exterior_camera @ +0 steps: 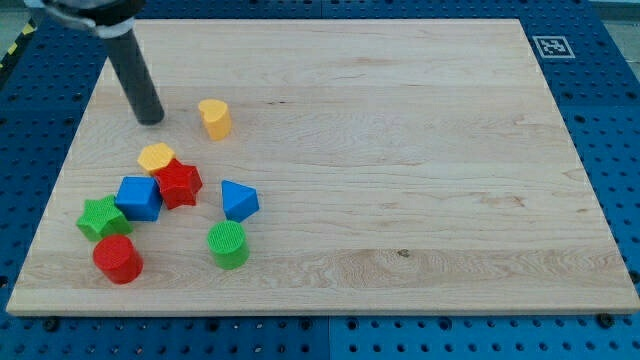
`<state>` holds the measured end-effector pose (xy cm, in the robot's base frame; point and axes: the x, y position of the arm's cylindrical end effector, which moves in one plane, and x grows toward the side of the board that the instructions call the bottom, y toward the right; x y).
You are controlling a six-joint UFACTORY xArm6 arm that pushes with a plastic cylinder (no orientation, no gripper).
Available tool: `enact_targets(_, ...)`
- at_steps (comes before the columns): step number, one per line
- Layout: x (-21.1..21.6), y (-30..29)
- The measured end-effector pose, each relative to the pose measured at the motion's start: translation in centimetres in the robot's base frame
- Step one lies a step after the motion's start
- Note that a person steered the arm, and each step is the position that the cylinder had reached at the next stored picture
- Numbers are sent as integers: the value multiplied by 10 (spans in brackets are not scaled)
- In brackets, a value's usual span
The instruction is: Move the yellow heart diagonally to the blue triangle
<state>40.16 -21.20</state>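
Tip: my tip (152,120) — a bare rod, no jaws — stands left of the yellow heart-shaped block (214,117), apart.
Push: swing behind it, top-left, steering toward the blue triangular block (239,200) — clear of the red star block (179,183).

A wooden board (400,150) carries eight coloured blocks clustered at the view's left.

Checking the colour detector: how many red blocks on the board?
2. A red star-like block touches the blue cube near the view's left; a red cylinder sits at the lower left. None looks hidden.
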Motion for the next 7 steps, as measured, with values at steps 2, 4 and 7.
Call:
enact_targets(2,-3,100)
enact_targets(4,-20,192)
enact_targets(7,-41,71)
